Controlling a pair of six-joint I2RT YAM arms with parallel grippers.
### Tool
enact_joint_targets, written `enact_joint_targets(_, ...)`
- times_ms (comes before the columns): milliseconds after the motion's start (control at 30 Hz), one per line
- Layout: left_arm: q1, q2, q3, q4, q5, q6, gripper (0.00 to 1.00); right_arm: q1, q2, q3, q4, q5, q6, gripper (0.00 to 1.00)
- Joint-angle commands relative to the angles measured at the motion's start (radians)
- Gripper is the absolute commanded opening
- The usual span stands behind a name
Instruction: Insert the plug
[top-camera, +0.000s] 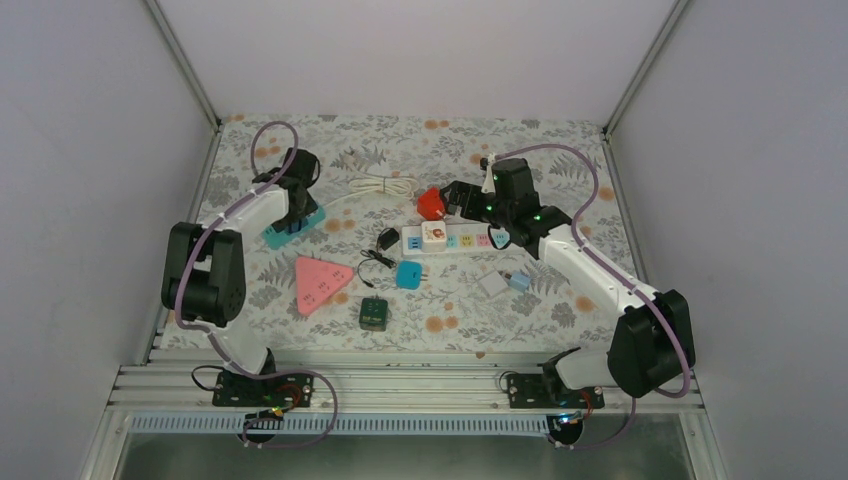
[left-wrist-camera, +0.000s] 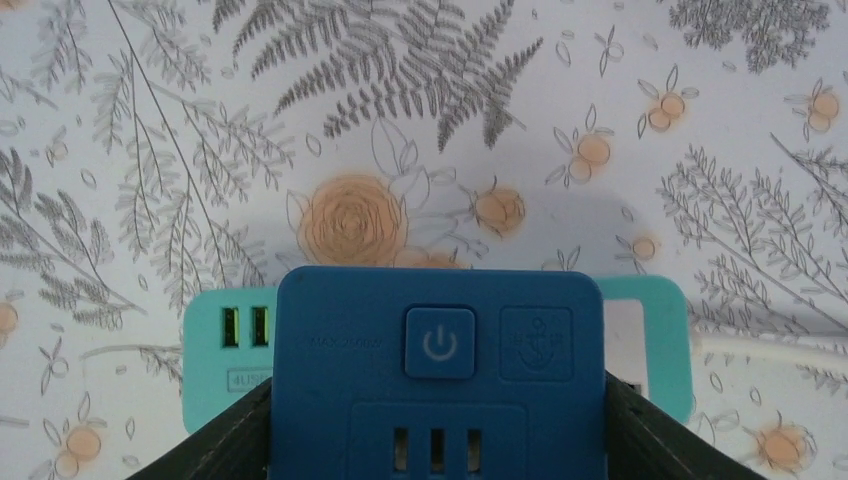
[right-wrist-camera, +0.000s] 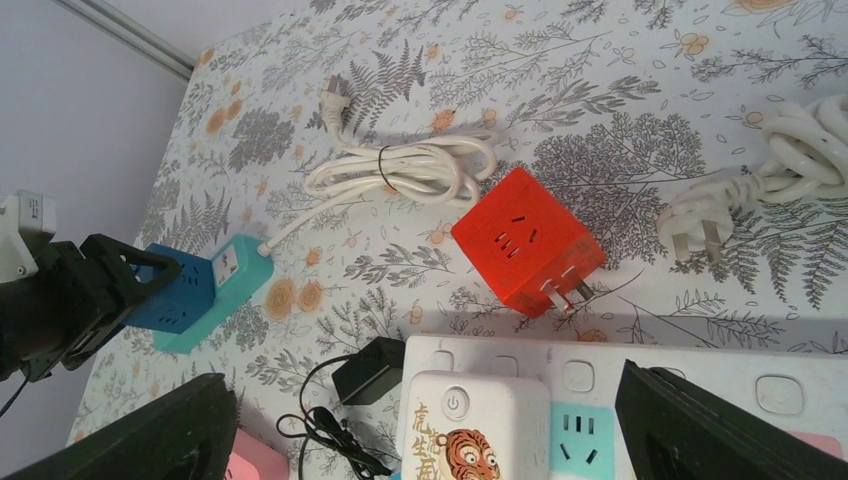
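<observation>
1. Nearest the bases: green cube (top-camera: 373, 313), pink strip (top-camera: 320, 283) and small blue charger (top-camera: 408, 274). All lie loose, well apart from both grippers. I read them as clutter for this task.
2. White strip (right-wrist-camera: 700, 370) runs across mid-table with a tiger cube (right-wrist-camera: 470, 420) seated in it. Right gripper (right-wrist-camera: 430, 425) hovers over that strip, jaws wide, nothing between them. It looks parked out of the left arm's way.
3. Red cube (right-wrist-camera: 527, 250) lies just beyond the white strip, tipped on its side with prongs exposed and nothing touching it. It would need reorienting before it could go into a socket.
4. Left gripper (left-wrist-camera: 437, 430) has its jaws closed on the blue cube (left-wrist-camera: 437, 340), one of the fingers (left-wrist-camera: 230, 445) on each flank. The side grip leaves the cube's top face clear, which suits a straight downward press.
5. The blue cube is the task's plug, by my read. It sits on the teal strip (left-wrist-camera: 225, 350), at about the middle, with teal showing on both sides. The cube hides the joint, so I can't tell if the prongs are fully home. I'd judge the step as the final seating push.
6. Farthest: coiled white cable (right-wrist-camera: 400, 170) running from the teal strip, its plug (right-wrist-camera: 335, 100) loose on the table.
</observation>
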Motion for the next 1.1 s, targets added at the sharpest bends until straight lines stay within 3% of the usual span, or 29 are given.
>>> enact_joint_targets(0, 0.019, 0.117, -0.095, 0.016, 0.085, 0.062, 0.53, 0.001, -0.005, -0.010, -0.005, 0.047, 0.016, 0.98)
enact_joint_targets(300, 0.037, 0.195, -0.100, 0.017, 0.115, 0.117, 0.51, 0.000, -0.027, -0.030, -0.008, 0.107, 0.021, 0.98)
enact_joint_targets(633, 0.037, 0.108, 0.025, -0.003, 0.030, 0.230, 0.65, 0.001, -0.030, -0.029, -0.025, 0.148, 0.010, 0.98)
enact_joint_targets(767, 0.037, 0.089, 0.056, 0.004, 0.053, 0.246, 0.75, 0.001, -0.031, -0.023, -0.031, 0.154, 0.015, 0.98)
enact_joint_targets(867, 0.039, 0.055, 0.031, 0.029, 0.088, 0.246, 0.91, 0.000, -0.033, -0.024, -0.031, 0.157, 0.021, 0.99)
enact_joint_targets(1067, 0.039, -0.099, -0.051, 0.126, 0.133, 0.251, 1.00, -0.002, -0.024, -0.032, -0.011, 0.135, 0.014, 0.99)
